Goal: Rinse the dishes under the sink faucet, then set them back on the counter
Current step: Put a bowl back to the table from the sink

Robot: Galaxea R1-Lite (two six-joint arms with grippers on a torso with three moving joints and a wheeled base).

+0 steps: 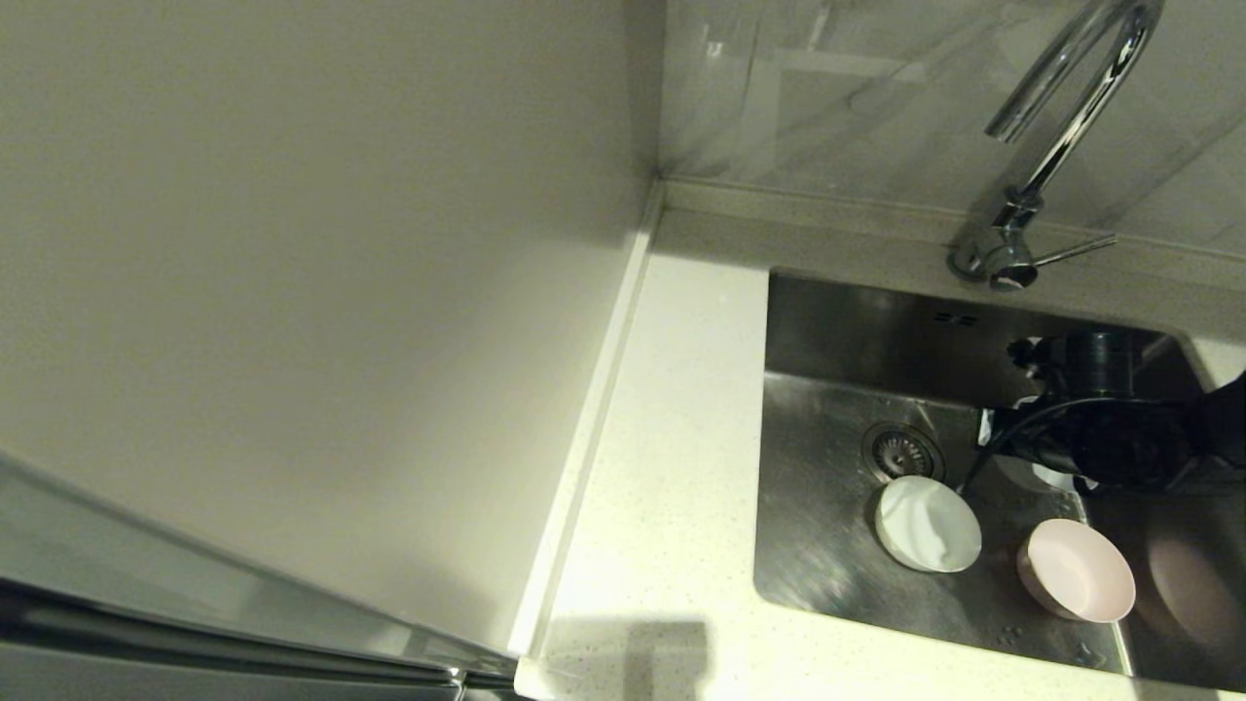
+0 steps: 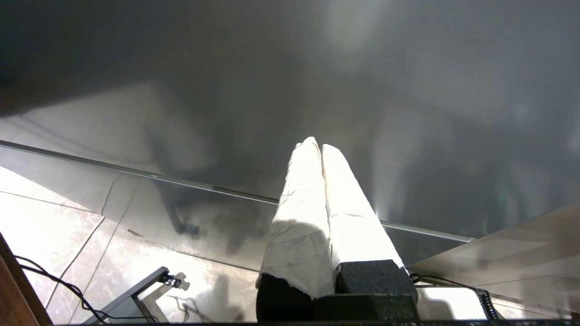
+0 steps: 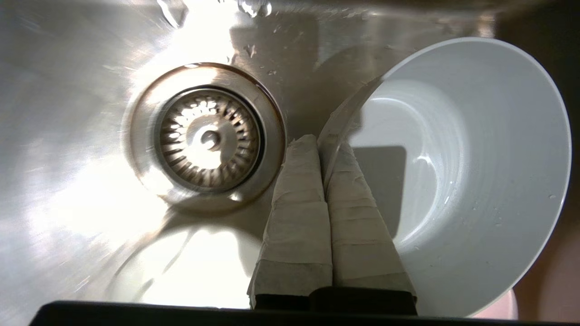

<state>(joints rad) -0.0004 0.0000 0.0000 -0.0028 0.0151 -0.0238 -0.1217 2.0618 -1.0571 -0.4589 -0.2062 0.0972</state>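
My right gripper [image 3: 324, 145] is down in the steel sink [image 1: 827, 458], shut on the rim of a pale grey-blue bowl [image 3: 476, 172] that is tilted and holds a few droplets. In the head view my right arm [image 1: 1100, 428] hides that bowl except a sliver [image 1: 1056, 477]. The white bowl [image 1: 928, 524] sits on the sink floor just in front of the drain strainer [image 1: 902, 451]. The pink bowl [image 1: 1076, 570] lies to its right. The chrome faucet [image 1: 1061, 127] arches above the back rim. My left gripper [image 2: 317, 145] is shut on nothing, away from the sink.
The white speckled counter [image 1: 681, 438] runs along the sink's left side and front edge. A plain beige wall panel [image 1: 311, 292] stands left of it. The faucet's side lever [image 1: 1076, 251] points right. The strainer [image 3: 208, 136] lies beside the gripped bowl.
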